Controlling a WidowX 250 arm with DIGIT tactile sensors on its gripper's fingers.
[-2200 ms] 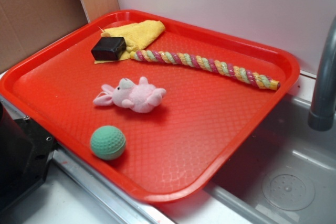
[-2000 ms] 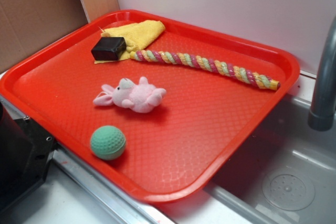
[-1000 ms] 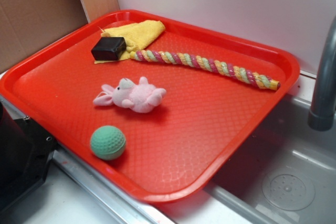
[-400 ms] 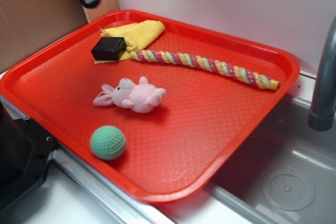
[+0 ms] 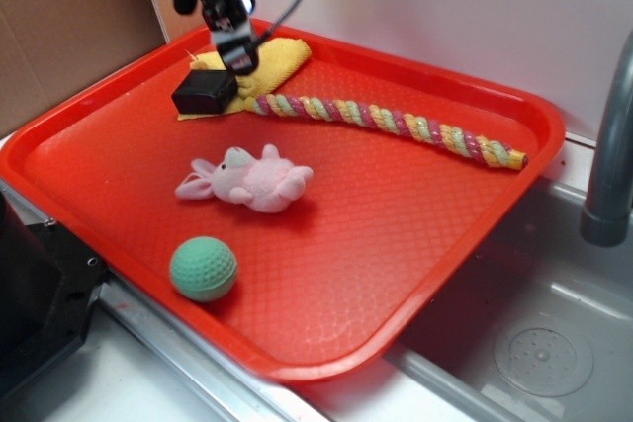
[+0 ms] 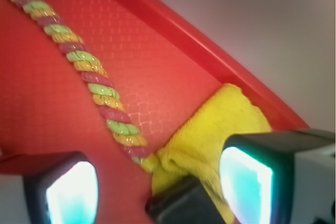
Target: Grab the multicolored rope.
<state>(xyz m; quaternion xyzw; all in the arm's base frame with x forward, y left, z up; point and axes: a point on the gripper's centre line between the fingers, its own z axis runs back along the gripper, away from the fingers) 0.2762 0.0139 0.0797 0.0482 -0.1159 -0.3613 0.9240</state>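
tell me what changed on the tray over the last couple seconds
The gripper came into view from the top left and descended over the back corner, now hovering above the black box and yellow cloth, near the multicolored rope's end. Its jaws are open and hold nothing. The rope, cloth, box, pink plush bunny and green ball have not moved.

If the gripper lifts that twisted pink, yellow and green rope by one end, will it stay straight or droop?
The twisted pink, yellow and green rope looks glossy and fairly stiff, so it would probably stay mostly straight. Its ridged twist should resist slipping. Its near end touches the yellow cloth, which might drag along.
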